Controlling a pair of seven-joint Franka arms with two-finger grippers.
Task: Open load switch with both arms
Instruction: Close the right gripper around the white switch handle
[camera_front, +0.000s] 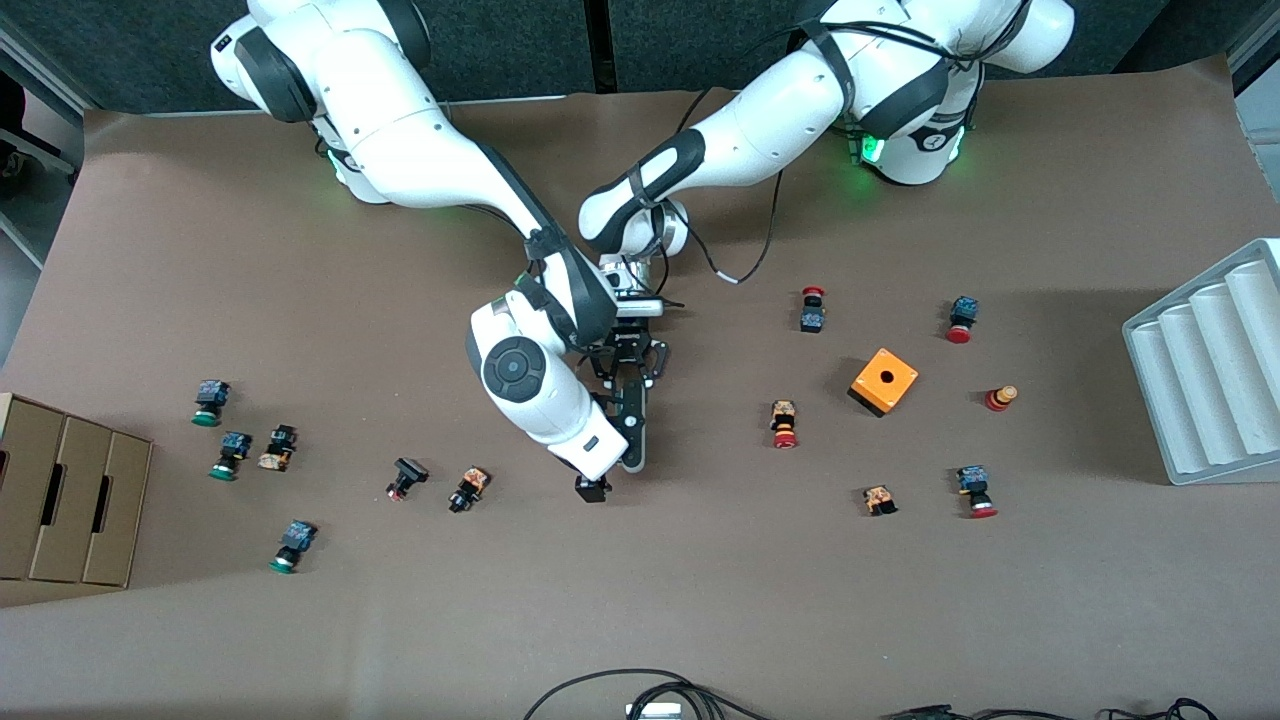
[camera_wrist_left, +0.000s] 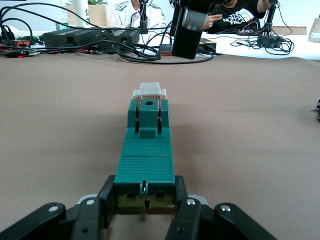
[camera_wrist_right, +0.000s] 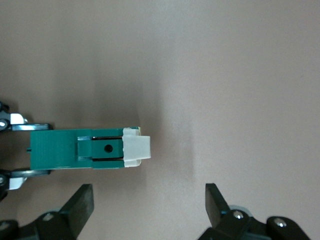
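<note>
Cardboard boxes (camera_front: 65, 500) sit at the right arm's end of the counter (camera_front: 700, 600), green-capped push buttons (camera_front: 210, 402) near them. Right gripper (camera_wrist_right: 150, 207) hangs with fingers spread wide, released, directly over the white end piece of the load switch (camera_wrist_left: 145, 155). The load switch is mid-counter, held off the surface, its length nearly level with the counter. Left gripper (camera_wrist_left: 145, 200) is clenched on its dark-green end, grasping it from both sides. An orange cube (camera_front: 883, 381) and red-capped buttons (camera_front: 784, 424) lie toward the left arm's end, beside a white ridged tray (camera_front: 1210, 370).
</note>
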